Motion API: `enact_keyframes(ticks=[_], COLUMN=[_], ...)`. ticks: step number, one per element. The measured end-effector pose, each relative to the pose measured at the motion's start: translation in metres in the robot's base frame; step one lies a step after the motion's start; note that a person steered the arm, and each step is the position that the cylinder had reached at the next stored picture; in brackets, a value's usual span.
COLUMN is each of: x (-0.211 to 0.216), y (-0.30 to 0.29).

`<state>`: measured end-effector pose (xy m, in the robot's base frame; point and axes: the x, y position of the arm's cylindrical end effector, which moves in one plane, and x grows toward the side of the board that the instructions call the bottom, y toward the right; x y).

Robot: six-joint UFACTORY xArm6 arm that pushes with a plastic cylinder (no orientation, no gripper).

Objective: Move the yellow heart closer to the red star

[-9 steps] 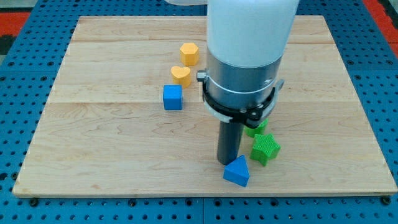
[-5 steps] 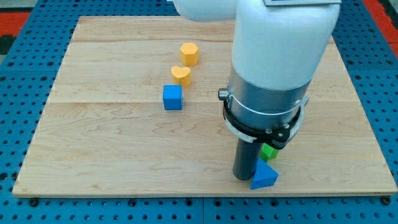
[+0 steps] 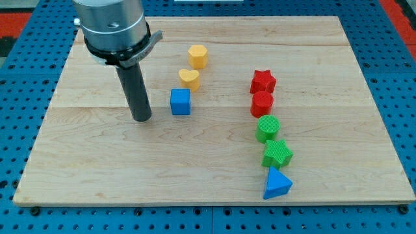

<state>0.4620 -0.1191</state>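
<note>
Left of the board's centre, toward the view's top, sits the yellow heart (image 3: 189, 78). Its two lobes face the view's top and its point seems to face the view's bottom, though the shape is small and no long axis can be made out. Just above it lies a yellow hexagon (image 3: 197, 56), and just below it, close but apart, a blue cube (image 3: 181, 102).

The red star (image 3: 262, 82) is well apart to the view's right, at about the heart's height. It heads a column running down the view: a red cylinder (image 3: 262, 103) touching it, then a green cylinder (image 3: 267, 129), a green star (image 3: 277, 154) and a blue triangle (image 3: 277, 184) near the wooden board's (image 3: 84, 169) bottom edge.

There is no claw to open or close; the arm ends in a dark rod. My tip (image 3: 142, 119) rests on the board just left of the blue cube, not touching it, and below-left of the heart.
</note>
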Motion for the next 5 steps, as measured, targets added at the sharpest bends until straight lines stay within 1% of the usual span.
enact_keyframes(ticks=[2, 4, 5], x=[-0.024, -0.076, -0.092], y=[0.009, 0.049, 0.091])
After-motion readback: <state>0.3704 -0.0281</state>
